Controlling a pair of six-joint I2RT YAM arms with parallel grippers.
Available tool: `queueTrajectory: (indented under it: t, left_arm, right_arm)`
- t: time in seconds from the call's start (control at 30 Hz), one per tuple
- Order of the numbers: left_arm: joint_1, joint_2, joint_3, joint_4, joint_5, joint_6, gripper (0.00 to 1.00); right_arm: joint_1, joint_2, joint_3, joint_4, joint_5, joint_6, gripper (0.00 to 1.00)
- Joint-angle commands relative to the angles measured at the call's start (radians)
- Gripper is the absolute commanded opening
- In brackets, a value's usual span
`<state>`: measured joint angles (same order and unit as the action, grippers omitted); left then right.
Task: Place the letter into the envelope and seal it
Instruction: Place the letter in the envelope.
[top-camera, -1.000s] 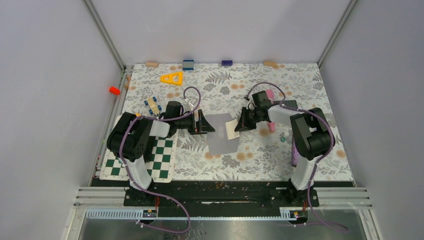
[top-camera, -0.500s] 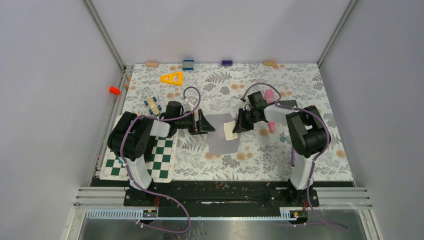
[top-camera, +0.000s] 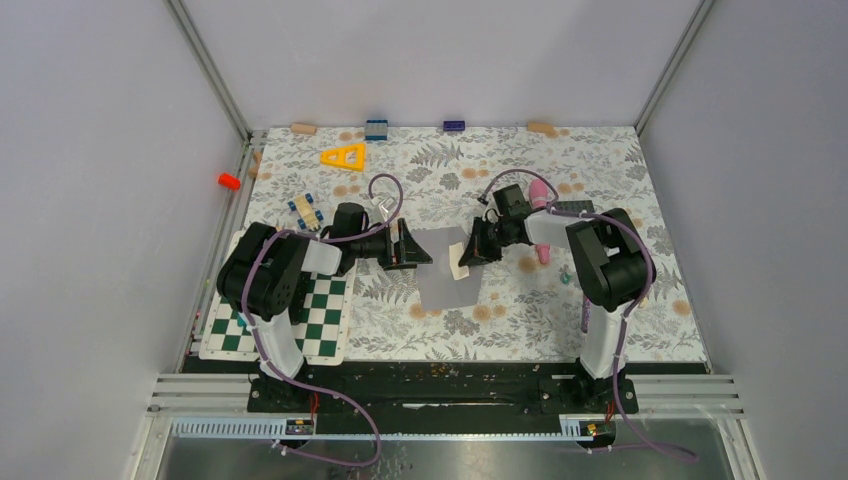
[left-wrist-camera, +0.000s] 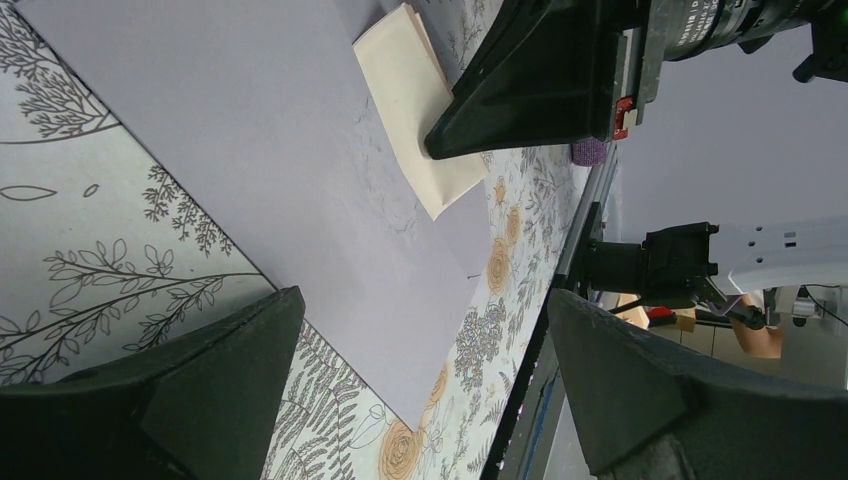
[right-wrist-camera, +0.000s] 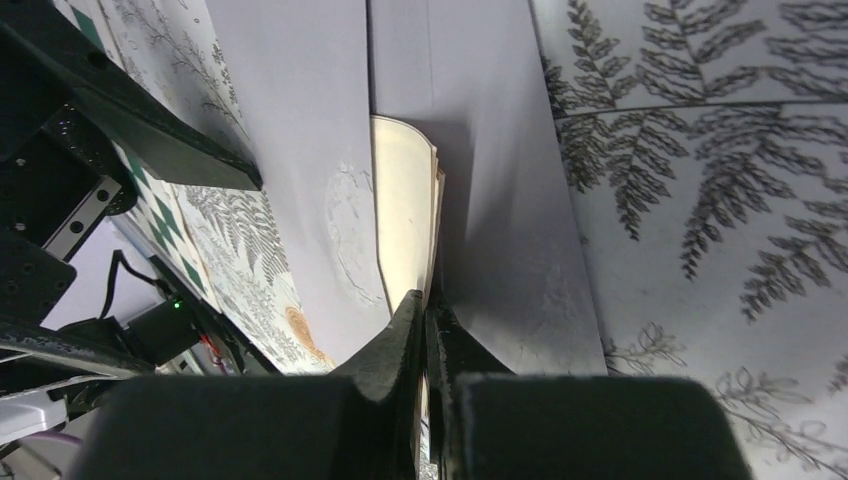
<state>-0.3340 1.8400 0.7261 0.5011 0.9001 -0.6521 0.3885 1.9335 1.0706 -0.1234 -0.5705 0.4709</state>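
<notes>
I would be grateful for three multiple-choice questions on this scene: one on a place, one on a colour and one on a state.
1. Where does the green-and-white chequered board lie?
A. At the near-left of the table, by the left arm
B. At the far-right corner
C. In the very centre

2. What colour is the letter?
A. Bright blue
B. Cream-tan
C. Green

3. How does the right gripper stand?
A. Wide open, holding nothing
B. Shut on nothing
C. Shut on the letter

Answers:
1 A: the top view shows the board beside the left arm.
2 B: both wrist views show a pale cream sheet against the grey envelope.
3 C: the right wrist view shows it pinching the sheet's edge.
</notes>
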Motion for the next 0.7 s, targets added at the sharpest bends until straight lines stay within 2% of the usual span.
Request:
queueTrajectory:
  t: [0.0,0.2,0.67]
  left_arm:
    - [-0.011,0.033,-0.011,-0.015,-0.002,0.009,0.99]
    - [-0.011,0.027,-0.011,-0.025,-0.002,0.018,0.99]
    - [0.081,-0.075,0.0,-0.069,0.08,0.107,0.99]
  right_arm:
    - [0.015,0.04,0.012,0.059,-0.076,0.051,0.0]
    - [0.017,0.054,-0.003,0.131,-0.16,0.102,0.0]
    - [-0.049,0.07,-0.119,0.483,-0.344,0.33,0.0]
